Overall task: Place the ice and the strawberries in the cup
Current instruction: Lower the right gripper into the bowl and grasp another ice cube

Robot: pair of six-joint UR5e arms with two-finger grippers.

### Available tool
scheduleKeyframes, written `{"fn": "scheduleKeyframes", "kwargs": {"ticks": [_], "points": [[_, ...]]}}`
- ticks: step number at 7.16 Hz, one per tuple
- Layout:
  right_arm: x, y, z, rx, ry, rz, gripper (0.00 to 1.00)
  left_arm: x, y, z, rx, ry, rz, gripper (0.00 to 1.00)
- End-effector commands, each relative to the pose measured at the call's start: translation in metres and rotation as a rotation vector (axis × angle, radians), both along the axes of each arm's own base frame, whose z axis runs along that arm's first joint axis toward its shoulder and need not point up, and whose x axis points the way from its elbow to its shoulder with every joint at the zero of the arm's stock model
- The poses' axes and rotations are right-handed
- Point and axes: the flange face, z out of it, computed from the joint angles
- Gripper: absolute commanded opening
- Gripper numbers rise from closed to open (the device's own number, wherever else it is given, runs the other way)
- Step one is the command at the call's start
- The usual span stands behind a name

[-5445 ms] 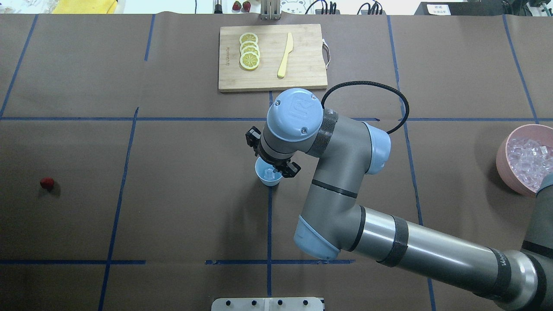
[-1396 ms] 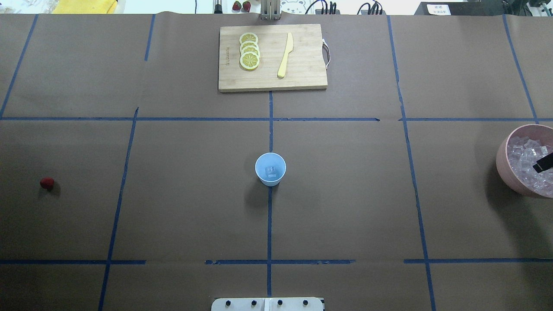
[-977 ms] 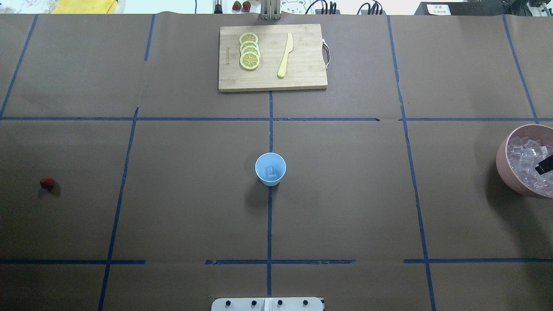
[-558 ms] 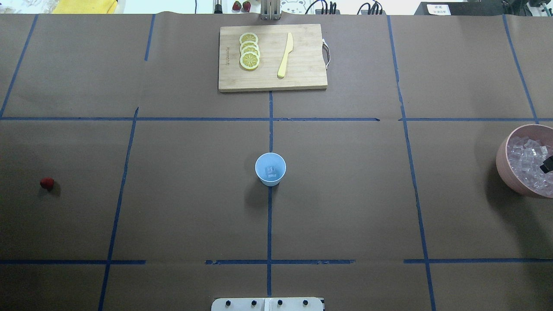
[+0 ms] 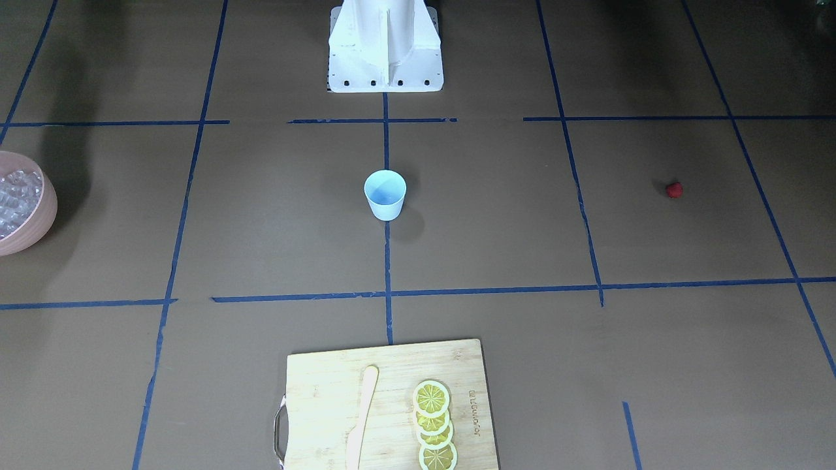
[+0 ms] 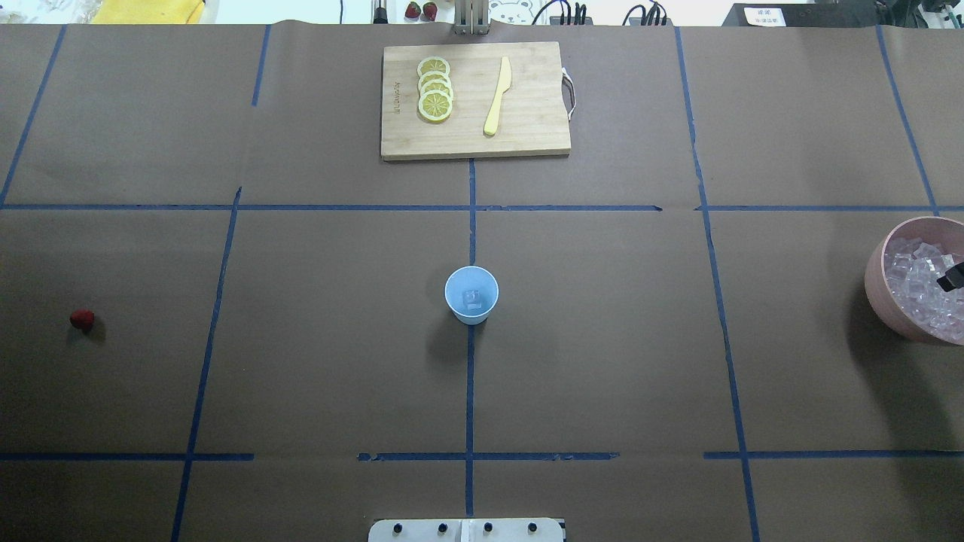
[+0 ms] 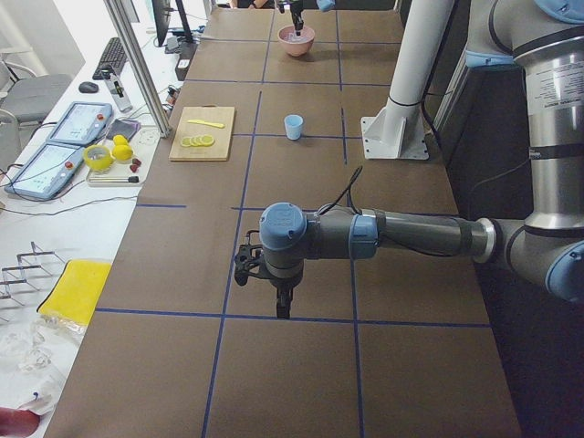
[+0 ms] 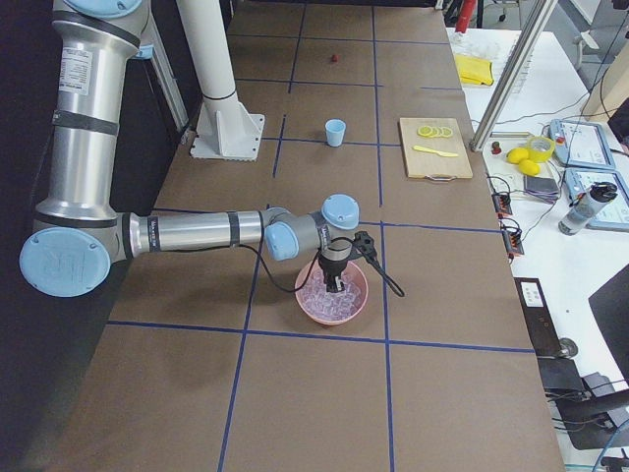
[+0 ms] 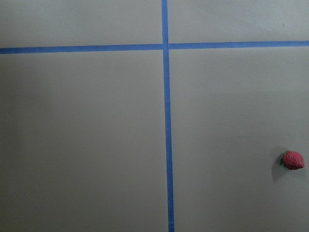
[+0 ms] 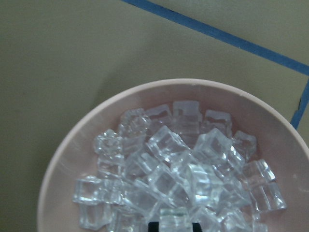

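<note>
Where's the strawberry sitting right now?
In the overhead view the strawberry lies alone at the far left, on the robot's left side, well left of the cup at centre.

R claw [image 8: 335, 284] points down off outstretched horiz forearm; L claw [image 7: 282, 307] same pose.

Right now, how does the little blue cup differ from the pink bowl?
The cup is pale blue; the bowl is pink. The bowl is clearly wider than the cup. The cup holds what looks like one ice cube; the bowl is heaped with cubes. The cup stands centrally on a blue tape line; the bowl sits far to the robot's right. Both are upright, open-topped and hold ice.
</note>
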Motion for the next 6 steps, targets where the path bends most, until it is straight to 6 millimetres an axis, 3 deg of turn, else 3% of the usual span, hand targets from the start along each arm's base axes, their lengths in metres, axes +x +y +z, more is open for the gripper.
{"fn": "scheduleKeyframes", "kwargs": {"ticks": [1,2,3,4,6], "points": [[0.008,0.006,-0.079,0.011,-0.024,0.012,0.0,0.0,0.0,0.0,-0.002,0.002,0.0,1.0],[0.005,0.001,-0.115,0.001,-0.034,0.041,0.0,0.0,0.0,0.0,-0.002,0.0,0.0,1.0],[-0.026,-0.001,-0.153,-0.031,-0.073,0.074,0.0,0.0,0.0,0.0,-0.002,0.002,0.0,1.0],[-0.069,-0.009,-0.195,-0.077,-0.112,0.12,0.0,0.0,0.0,0.0,-0.002,0.002,0.0,1.0],[-0.159,-0.003,-0.271,-0.169,-0.173,0.172,0.0,0.0,0.0,0.0,-0.004,0.002,0.0,1.0]]}}
